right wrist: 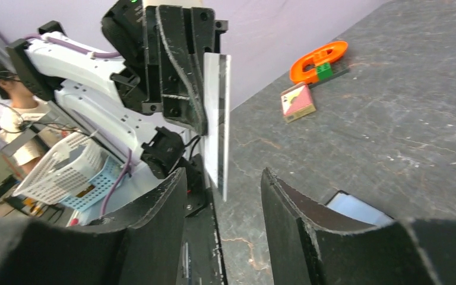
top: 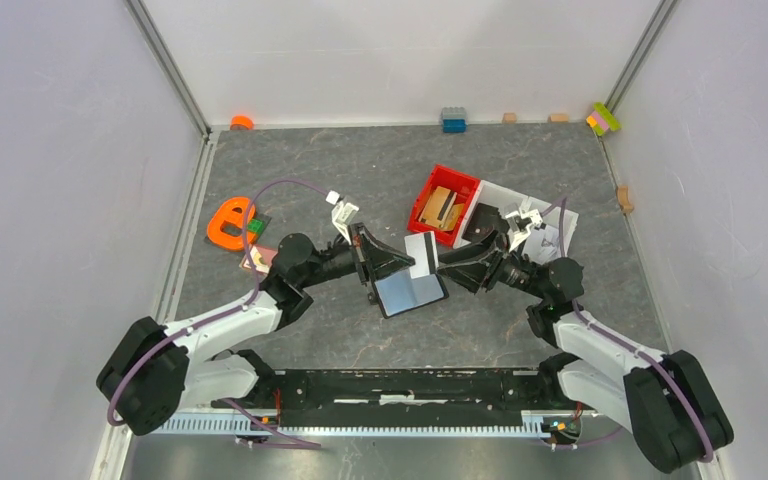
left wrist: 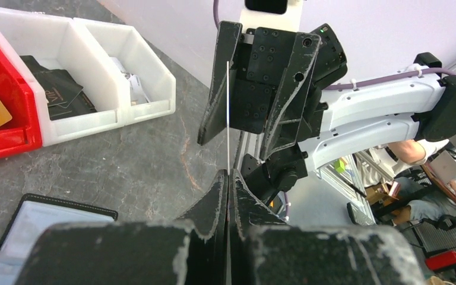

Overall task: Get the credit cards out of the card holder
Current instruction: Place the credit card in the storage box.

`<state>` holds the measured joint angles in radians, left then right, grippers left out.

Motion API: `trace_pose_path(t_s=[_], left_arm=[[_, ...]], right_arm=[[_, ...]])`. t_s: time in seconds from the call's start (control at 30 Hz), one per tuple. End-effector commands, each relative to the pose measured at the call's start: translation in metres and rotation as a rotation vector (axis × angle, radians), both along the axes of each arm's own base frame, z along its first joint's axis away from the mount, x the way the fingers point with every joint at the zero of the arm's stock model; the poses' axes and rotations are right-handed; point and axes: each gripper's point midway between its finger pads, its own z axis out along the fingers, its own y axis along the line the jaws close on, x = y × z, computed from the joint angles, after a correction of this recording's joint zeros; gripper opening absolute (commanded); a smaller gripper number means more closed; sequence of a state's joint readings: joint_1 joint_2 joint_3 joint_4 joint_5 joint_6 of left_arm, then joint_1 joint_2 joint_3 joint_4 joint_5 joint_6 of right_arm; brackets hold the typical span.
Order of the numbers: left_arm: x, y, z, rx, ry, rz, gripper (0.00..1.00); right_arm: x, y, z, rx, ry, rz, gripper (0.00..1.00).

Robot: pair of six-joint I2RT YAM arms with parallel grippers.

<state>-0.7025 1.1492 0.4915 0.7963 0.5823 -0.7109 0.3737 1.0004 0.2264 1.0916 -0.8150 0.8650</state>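
The black card holder (top: 412,295) lies open on the table, its pale blue inside up; it also shows in the left wrist view (left wrist: 24,228) and the right wrist view (right wrist: 356,209). My left gripper (top: 407,262) is shut on a greyish-white credit card (top: 422,254) and holds it roughly flat, high above the holder. Edge-on, the card (left wrist: 228,119) juts from the closed left gripper (left wrist: 228,178). My right gripper (top: 442,266) faces it, open. The card's (right wrist: 217,119) free end hangs between the spread fingers of the right gripper (right wrist: 222,181), nearer one finger, with no clear contact.
A red bin (top: 430,185) holding tan cards and a white bin (top: 525,195) with dark items stand behind the right arm. An orange object (top: 228,222) and a small pinkish block (top: 258,258) lie at the left. Small blocks line the back wall.
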Motion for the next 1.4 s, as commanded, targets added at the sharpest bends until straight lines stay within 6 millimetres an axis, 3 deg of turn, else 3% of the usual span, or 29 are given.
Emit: trace_pose_path(t_s=[0.0,0.27,0.4,0.43,0.53,0.6,0.73,0.93,1.07,1.2,1.37], left_arm=[[-0.002,0.001,0.026,-0.079,-0.042,0.007,0.02],[-0.004,-0.003,0.023,-0.076,-0.031,-0.006,0.02],[-0.004,-0.004,0.024,-0.073,-0.038,-0.004,0.02],[-0.003,-0.003,0.023,-0.066,-0.039,0.007,0.07],[0.012,0.004,0.016,-0.022,-0.024,0.11,0.36],[0.024,0.011,0.005,0.034,-0.013,0.192,0.43],[0.046,0.027,-0.013,0.124,0.034,0.35,0.58],[0.069,0.05,-0.037,0.27,0.105,0.525,0.59],[0.069,0.052,-0.037,0.272,0.104,0.535,0.59],[0.068,0.053,-0.034,0.266,0.1,0.537,0.59],[0.067,0.054,-0.032,0.26,0.098,0.536,0.59]], right_arm=[[-0.025,0.004,0.027,0.088,-0.082,0.114,0.52],[-0.021,0.015,0.018,0.044,-0.055,0.132,0.32],[-0.01,0.017,0.009,-0.001,-0.028,0.098,0.1],[-0.004,0.017,0.004,-0.028,-0.017,0.071,0.05],[0.015,0.011,-0.01,-0.098,0.01,-0.036,0.0],[0.028,0.003,-0.017,-0.138,0.025,-0.124,0.0],[0.06,-0.029,-0.04,-0.252,0.101,-0.356,0.0],[0.096,-0.097,-0.082,-0.4,0.302,-0.661,0.0],[0.105,-0.132,-0.09,-0.455,0.375,-0.807,0.0],[0.109,-0.182,-0.093,-0.55,0.446,-1.056,0.0],[0.108,-0.202,-0.091,-0.55,0.447,-1.145,0.0]])
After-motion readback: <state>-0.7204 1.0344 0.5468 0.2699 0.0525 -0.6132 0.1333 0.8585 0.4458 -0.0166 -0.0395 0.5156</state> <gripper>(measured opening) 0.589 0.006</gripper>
